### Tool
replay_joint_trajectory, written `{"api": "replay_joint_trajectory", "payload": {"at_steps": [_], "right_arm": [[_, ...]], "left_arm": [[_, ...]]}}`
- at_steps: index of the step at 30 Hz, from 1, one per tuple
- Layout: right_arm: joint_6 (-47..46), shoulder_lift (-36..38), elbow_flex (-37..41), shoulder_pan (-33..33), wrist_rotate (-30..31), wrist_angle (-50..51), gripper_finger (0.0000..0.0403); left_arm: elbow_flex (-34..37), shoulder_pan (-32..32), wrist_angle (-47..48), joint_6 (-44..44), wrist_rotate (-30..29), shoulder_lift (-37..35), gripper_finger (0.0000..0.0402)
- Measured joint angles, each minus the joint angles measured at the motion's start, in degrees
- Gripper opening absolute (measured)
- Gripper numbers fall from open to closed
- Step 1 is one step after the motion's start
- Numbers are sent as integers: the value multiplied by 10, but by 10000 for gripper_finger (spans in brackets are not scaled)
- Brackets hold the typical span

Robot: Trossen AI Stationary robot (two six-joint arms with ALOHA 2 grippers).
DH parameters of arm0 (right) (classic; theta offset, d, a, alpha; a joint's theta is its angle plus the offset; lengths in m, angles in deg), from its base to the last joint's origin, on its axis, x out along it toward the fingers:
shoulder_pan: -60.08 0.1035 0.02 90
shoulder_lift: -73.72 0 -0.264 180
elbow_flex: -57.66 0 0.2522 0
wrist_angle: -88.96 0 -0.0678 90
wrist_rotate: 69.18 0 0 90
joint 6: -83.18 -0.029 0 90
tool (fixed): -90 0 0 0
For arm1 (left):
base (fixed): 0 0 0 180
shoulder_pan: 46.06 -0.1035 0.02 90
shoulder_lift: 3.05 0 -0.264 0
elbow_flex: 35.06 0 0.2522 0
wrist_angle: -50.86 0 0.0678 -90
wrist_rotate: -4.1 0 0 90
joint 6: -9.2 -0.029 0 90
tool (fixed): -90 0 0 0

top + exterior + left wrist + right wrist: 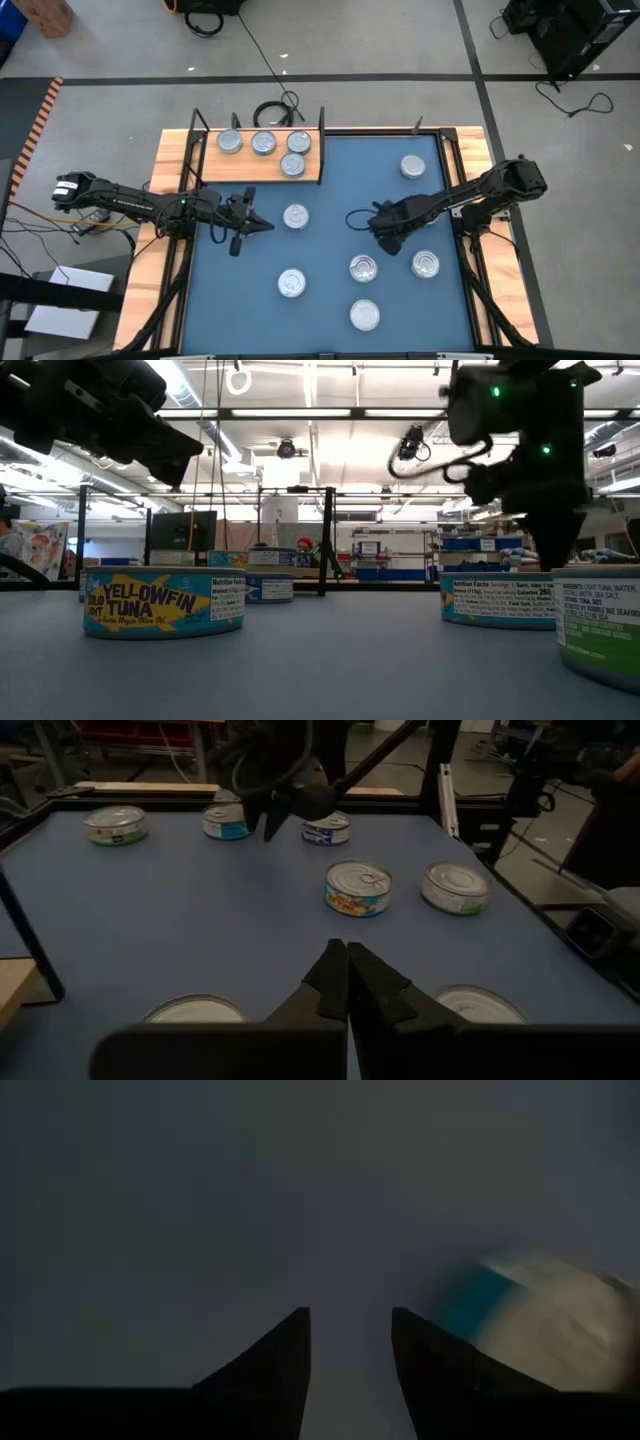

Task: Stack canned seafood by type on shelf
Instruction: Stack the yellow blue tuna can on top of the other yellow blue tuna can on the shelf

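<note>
- Shelf: wooden board at the table's far left edge, carrying four tins, lids up.
- Loose tins: seven flat on the blue mat.
- Right tool: part open, empty, low over the mat; nearest tin just beside it, toward the near edge. Round, no long axis.
- Left tool: closed, empty, near the centre tin.

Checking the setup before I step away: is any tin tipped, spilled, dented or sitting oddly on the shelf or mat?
Nothing stands out. Four round silver tins sit flat on the light wooden shelf board, and seven more lie lid-up, well apart, on the blue mat. No spill or dent shows.
</note>
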Motion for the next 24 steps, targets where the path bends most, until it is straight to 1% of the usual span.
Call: {"api": "replay_joint_trajectory", "payload": {"at_steps": [7,12,14,18,24], "right_arm": [[30,0,0,24,-43,-166,148],[40,0,0,32,-103,-254,139],[41,0,0,32,-116,-268,134],[40,-8,0,31,-120,-271,120],[44,-34,0,30,-139,-289,89]], "left_arm": [[0,0,20,0,7,0,3],[0,0,20,0,8,0,3],[0,0,21,-2,9,0,3],[0,0,21,-14,9,0,3],[0,0,24,-31,9,0,3]]}}
